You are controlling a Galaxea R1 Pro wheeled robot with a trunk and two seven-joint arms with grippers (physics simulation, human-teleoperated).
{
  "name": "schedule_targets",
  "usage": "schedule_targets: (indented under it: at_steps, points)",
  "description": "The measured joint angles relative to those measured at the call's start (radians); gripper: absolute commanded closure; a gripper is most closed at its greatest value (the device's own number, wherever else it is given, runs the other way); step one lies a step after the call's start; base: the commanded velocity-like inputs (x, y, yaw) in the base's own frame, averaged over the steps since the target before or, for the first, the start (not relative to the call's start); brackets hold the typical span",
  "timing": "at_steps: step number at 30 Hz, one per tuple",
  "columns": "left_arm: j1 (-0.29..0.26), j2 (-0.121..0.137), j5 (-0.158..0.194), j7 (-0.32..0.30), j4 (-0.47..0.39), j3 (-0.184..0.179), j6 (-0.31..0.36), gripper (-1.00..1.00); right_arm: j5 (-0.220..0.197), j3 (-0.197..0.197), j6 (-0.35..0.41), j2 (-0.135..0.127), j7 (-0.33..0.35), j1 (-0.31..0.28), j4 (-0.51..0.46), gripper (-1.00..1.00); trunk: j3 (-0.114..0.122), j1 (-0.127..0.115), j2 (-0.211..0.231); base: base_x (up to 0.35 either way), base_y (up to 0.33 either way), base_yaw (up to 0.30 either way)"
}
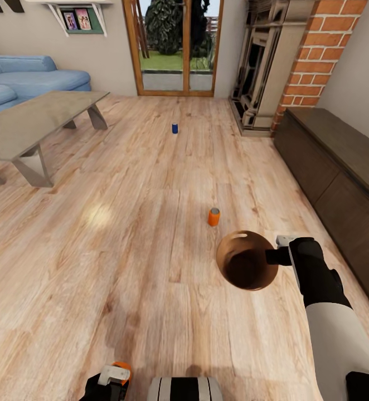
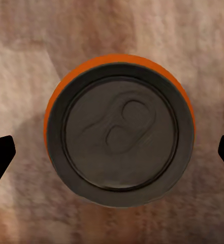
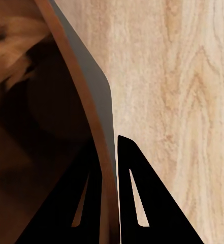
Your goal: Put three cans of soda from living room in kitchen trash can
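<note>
The right tool (image 1: 280,256) is closed on the rim of the trash can (image 1: 247,260); in the right wrist view its two dark fingers (image 3: 142,203) pinch the thin wall (image 3: 99,101), one inside and one outside. The bin hangs tilted above the wood floor (image 1: 151,250), its glossy brown inside facing the head camera, at about four o'clock from the middle of the head view.

The left tool (image 1: 113,381) sits at the bottom edge, near seven o'clock, with an orange can (image 2: 119,129) between its jaws. In the left wrist view the jaws stand wide, the fingertips (image 2: 0,155) at either edge and apart from the can, whose dark grey top faces the camera.

A second orange can (image 1: 214,216) stands upright on the floor just at eleven o'clock of the bin. A blue can (image 1: 175,128) stands well beyond, toward twelve o'clock, before the glass doors (image 1: 176,47). The grey low desk (image 1: 34,122) lies at ten o'clock, and a dark bench (image 1: 340,167) at three o'clock.
</note>
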Motion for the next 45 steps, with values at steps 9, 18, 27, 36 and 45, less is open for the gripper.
schedule_targets:
  at_steps: [9, 18, 27, 36, 45]
  points:
    - [0.000, 0.000, 0.000, 0.000, 0.000, 0.000, 0.001, -1.00, -0.001, 0.000, 0.000, 0.000, 0.000, 0.000, 0.001, 1.00, 0.000, 0.000, 0.000, 0.008, 0.000, 0.000]
    - [0.000, 0.000, 0.000, 0.000, -0.006, -0.001, 0.000, -1.00, -0.002, 0.001, 0.000, 0.000, 0.000, 0.000, 0.001, 1.00, 0.000, 0.000, 0.000, 0.080, -0.005, 0.000]
    - [0.000, 0.000, 0.000, 0.000, -0.006, -0.001, 0.000, -1.00, -0.002, -0.001, 0.000, 0.000, 0.000, 0.003, 0.002, 1.00, 0.000, 0.000, 0.000, 0.006, 0.000, 0.000]
    - [0.000, 0.000, 0.000, 0.000, -0.006, -0.001, 0.000, -1.00, -0.005, 0.000, 0.001, 0.000, 0.001, 0.012, 0.002, 1.00, -0.012, 0.001, -0.001, 0.000, 0.000, 0.000]
    - [0.000, -0.001, 0.000, 0.002, -0.002, 0.000, 0.001, -1.00, -0.006, 0.000, 0.001, 0.001, 0.001, 0.013, 0.002, 1.00, -0.019, 0.002, -0.001, 0.000, 0.000, 0.000]
